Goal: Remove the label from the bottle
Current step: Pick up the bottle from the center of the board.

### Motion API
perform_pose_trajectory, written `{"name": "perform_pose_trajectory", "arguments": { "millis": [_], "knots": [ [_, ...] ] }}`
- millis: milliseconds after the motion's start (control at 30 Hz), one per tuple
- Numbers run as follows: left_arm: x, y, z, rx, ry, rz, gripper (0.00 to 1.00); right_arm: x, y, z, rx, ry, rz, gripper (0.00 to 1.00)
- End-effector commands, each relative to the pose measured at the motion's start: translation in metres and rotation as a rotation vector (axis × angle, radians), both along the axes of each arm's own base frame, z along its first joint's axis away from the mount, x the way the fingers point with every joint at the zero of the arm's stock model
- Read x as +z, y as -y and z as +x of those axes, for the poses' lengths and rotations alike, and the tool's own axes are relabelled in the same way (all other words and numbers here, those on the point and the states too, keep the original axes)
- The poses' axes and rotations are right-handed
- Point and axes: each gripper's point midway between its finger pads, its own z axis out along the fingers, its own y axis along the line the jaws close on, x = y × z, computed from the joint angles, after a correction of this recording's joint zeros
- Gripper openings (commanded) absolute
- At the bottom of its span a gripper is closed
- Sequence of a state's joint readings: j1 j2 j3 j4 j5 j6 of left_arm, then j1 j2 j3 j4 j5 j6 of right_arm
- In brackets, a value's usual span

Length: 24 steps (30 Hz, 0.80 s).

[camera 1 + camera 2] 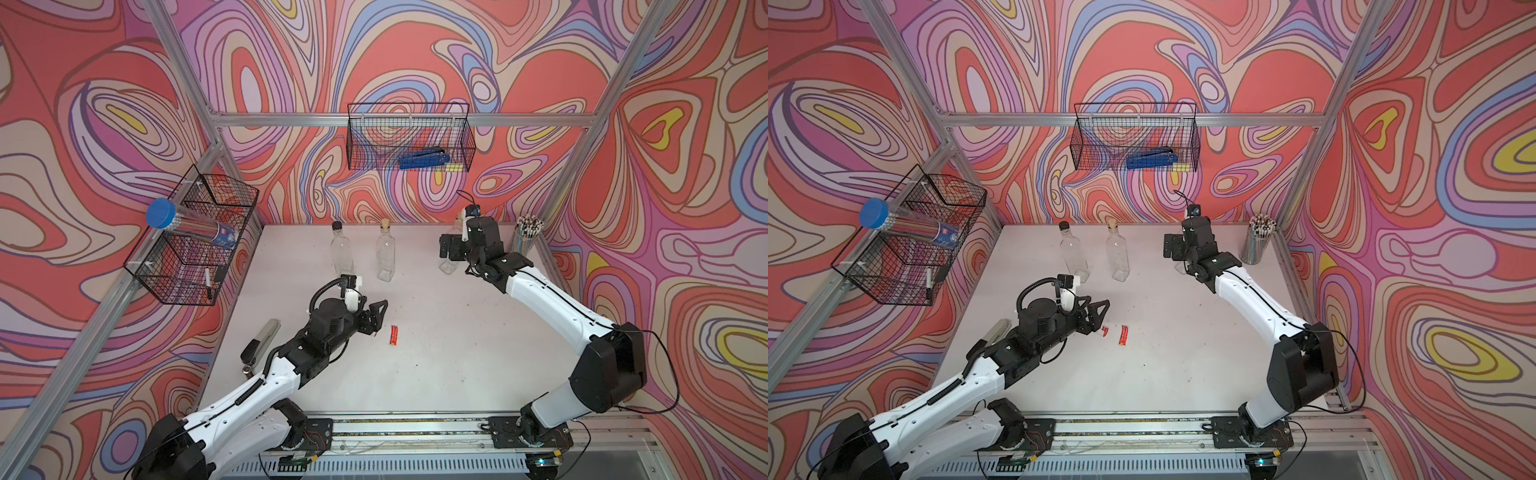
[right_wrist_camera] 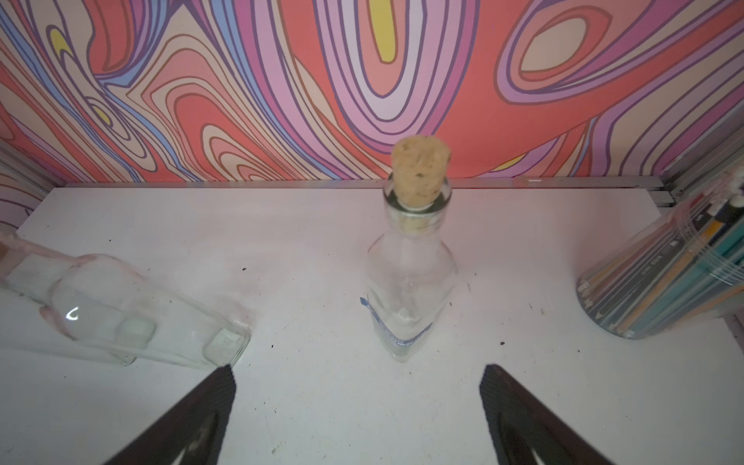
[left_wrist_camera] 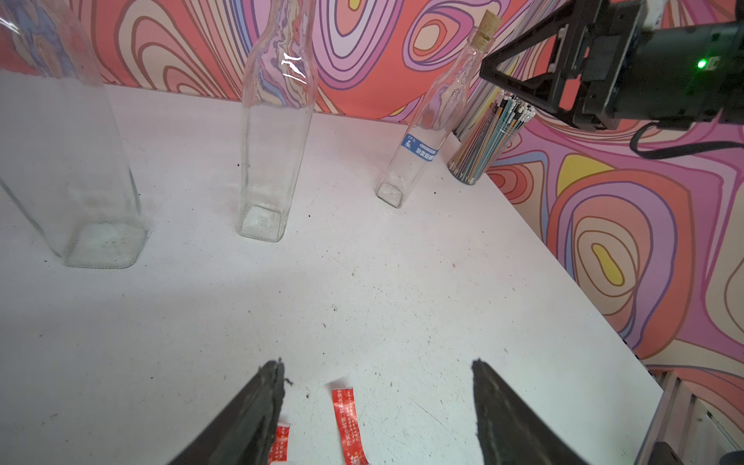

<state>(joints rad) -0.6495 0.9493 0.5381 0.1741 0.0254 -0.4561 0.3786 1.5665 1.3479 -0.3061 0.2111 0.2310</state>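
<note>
A: From a top view, where does the job stand?

B: A red label strip (image 1: 393,335) and a shorter scrap (image 1: 1104,331) lie on the desk (image 1: 415,374), just beside the left gripper (image 1: 377,319). The black-capped bottle (image 1: 341,251) and the middle corked bottle (image 1: 384,253) look bare. The third bottle (image 1: 447,266) stands at the back, near the pencil cup (image 1: 525,237), half hidden by the right arm (image 1: 540,291).

A: Left wrist view?

B: That gripper is spread and empty above the strips. Across the desk, the third bottle carries a blue label (image 3: 419,148).

A: And the right wrist?

B: The right gripper (image 2: 358,372) is spread wide with nothing in it. It faces a corner of that bottle, apart from it. I'd judge the step in hand is steadying the bottle.

A: How to do it well?

B: Close on bare glass above the label, squarely across the flat faces. That way the bottle doesn't tip, and the edge the left gripper must peel stays uncovered.
</note>
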Motion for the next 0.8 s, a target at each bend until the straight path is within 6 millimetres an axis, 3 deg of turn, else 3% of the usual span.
{"name": "perform_pose_trajectory", "arguments": {
  "millis": [0,233,500,600,633,767],
  "knots": [
    [-0.002,0.003,-0.003,-0.015,-0.004,-0.005,0.75,0.011,0.007,0.013,0.012,0.012,0.011,0.98],
    [0.001,0.004,-0.002,-0.018,0.001,-0.013,0.75,0.032,0.018,0.043,0.02,0.058,0.023,0.98],
    [0.003,0.006,-0.001,-0.021,-0.001,-0.011,0.76,0.02,0.01,0.068,0.078,0.063,0.037,0.98],
    [0.003,0.007,0.0,-0.025,-0.006,-0.009,0.76,0.026,0.008,0.071,0.092,0.095,0.04,0.98],
    [0.004,0.008,0.001,-0.027,-0.007,-0.009,0.76,0.013,0.006,0.077,0.094,0.075,0.033,0.98],
    [0.006,0.011,0.003,-0.033,-0.006,-0.01,0.76,0.007,0.003,0.084,0.105,0.082,0.031,0.95]
  ]
}}
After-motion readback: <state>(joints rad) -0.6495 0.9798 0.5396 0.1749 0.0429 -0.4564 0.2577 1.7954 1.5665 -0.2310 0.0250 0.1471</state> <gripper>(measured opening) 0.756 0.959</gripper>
